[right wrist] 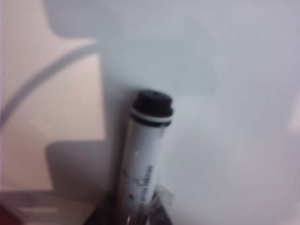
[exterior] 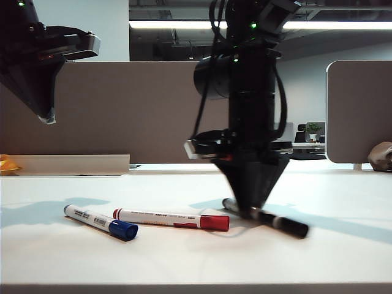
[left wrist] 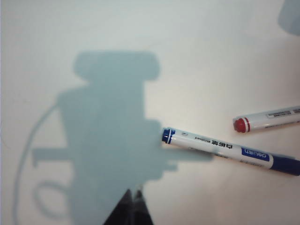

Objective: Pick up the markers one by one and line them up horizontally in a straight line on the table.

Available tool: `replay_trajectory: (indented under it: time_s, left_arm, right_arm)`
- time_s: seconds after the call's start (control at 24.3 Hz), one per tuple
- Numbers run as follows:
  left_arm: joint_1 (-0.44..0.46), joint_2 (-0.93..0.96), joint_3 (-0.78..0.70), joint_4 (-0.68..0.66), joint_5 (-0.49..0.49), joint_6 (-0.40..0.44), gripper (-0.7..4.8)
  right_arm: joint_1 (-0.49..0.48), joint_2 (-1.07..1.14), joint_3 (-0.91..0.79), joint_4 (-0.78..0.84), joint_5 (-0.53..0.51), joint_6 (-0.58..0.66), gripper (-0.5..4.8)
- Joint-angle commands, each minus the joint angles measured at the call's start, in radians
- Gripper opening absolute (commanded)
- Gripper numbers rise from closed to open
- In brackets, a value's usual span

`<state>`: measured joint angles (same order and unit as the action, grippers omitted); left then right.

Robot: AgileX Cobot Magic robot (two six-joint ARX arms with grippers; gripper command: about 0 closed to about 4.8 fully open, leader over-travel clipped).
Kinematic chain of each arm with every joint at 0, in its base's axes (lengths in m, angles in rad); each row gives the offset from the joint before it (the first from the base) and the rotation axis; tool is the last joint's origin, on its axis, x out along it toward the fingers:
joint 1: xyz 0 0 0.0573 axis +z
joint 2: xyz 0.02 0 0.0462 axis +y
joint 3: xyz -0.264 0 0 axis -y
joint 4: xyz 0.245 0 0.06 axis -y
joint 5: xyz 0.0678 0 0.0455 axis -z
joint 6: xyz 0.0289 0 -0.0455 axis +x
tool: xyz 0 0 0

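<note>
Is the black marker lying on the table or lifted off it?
Cannot tell for sure. The black marker sits between the right hand's fingers, low at the table; contact underneath is hidden.

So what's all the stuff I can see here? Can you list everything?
blue marker: one, white with blue cap, lying on the table front left
red marker: one, white with red cap, lying just right of the blue one
black marker: one, black cap, on the table right of centre, between the right pincer's fingers
table: one, white, across the front
divider panels: grey-brown, behind the table
left pincer: one, black, shut, empty, up in the air at left
right pincer: one, black, down at the black marker
</note>
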<state>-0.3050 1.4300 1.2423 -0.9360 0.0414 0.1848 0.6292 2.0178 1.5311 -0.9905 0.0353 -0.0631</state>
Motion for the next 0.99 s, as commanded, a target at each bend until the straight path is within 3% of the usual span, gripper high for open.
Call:
replay_trajectory:
  time_s: [0.04,0.74,0.99]
  left_arm:
    - [-0.001,-0.005,0.003,0.003,0.0,0.003,-0.06]
    - [-0.001,-0.043,0.004,0.061,-0.001,0.031,-0.06]
    - [-0.001,-0.055,0.011,0.06,-0.002,0.051,-0.06]
  right_arm:
    - [-0.028,0.0,0.002,-0.069,0.039,-0.023,0.84]
    - [-0.059,-0.004,0.001,-0.293,0.029,-0.206,0.84]
    - [-0.052,-0.005,0.001,-0.299,-0.065,-0.286,0.84]
